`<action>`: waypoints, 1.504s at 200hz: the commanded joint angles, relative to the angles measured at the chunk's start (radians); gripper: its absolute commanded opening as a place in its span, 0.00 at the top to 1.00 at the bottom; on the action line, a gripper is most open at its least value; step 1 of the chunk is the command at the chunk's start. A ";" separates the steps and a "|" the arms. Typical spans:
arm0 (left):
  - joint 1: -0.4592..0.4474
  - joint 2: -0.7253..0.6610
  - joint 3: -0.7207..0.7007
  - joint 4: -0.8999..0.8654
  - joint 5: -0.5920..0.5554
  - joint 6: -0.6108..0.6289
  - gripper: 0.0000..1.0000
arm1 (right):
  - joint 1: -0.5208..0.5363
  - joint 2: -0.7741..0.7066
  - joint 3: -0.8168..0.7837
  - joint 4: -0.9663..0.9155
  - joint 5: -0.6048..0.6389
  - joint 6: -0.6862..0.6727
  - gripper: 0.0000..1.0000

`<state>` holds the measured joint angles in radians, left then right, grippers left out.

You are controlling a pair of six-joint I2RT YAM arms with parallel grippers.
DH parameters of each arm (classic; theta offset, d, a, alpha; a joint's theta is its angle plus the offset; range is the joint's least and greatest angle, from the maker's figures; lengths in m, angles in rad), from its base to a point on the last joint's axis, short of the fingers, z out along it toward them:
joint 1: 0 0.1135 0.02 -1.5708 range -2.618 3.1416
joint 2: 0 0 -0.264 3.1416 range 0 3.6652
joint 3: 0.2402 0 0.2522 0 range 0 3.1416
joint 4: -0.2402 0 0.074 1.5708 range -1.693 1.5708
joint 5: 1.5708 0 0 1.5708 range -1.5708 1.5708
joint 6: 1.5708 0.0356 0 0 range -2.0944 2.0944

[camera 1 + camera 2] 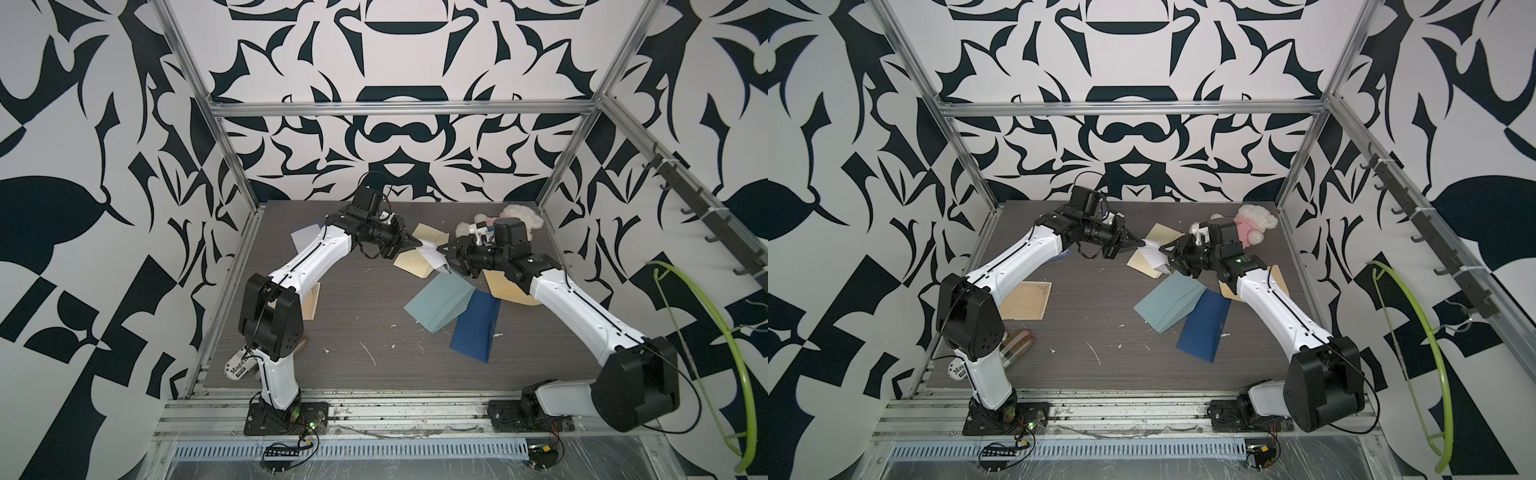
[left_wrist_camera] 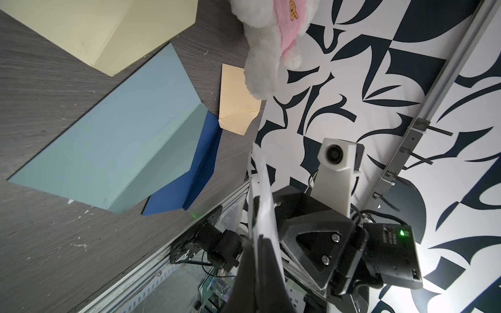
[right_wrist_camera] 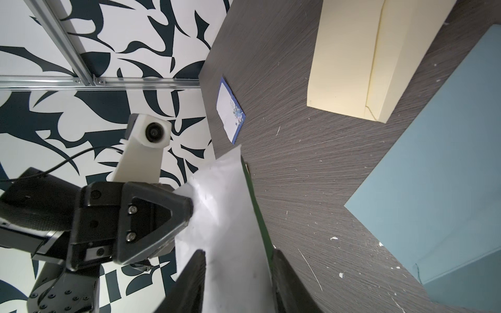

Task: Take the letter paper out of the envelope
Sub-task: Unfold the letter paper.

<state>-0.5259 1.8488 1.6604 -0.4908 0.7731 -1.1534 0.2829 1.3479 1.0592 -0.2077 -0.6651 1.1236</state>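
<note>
— Wood-grain table (image 1: 353, 328) underneath?
— Yes. I had the white paper (image 3: 225, 206) in mid-air, letter and envelope hard to separate. My left gripper (image 1: 417, 243) pinched it shut; my right gripper (image 3: 238, 253) straddled it, grip unclear. I judged a slow, straight pull safest against tearing.

A white and pink plush toy (image 1: 1256, 220) lies at the far right corner of a dark wood-grain table (image 1: 353, 311). A tan lined sheet (image 1: 1027, 299) lies near the left edge.
</note>
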 commanded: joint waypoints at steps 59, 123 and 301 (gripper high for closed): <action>-0.002 0.021 0.025 0.017 0.020 0.006 1.00 | -0.002 -0.068 -0.055 0.226 -0.005 0.179 0.55; -0.009 0.017 -0.019 0.134 0.018 -0.063 1.00 | -0.002 -0.122 -0.181 0.429 0.098 0.417 0.51; -0.022 0.035 -0.051 0.271 -0.003 -0.139 1.00 | 0.124 -0.158 -0.251 0.599 0.350 0.667 0.43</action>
<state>-0.5438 1.8679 1.6264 -0.2451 0.7811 -1.2900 0.3759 1.1988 0.7921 0.3351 -0.3660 1.7771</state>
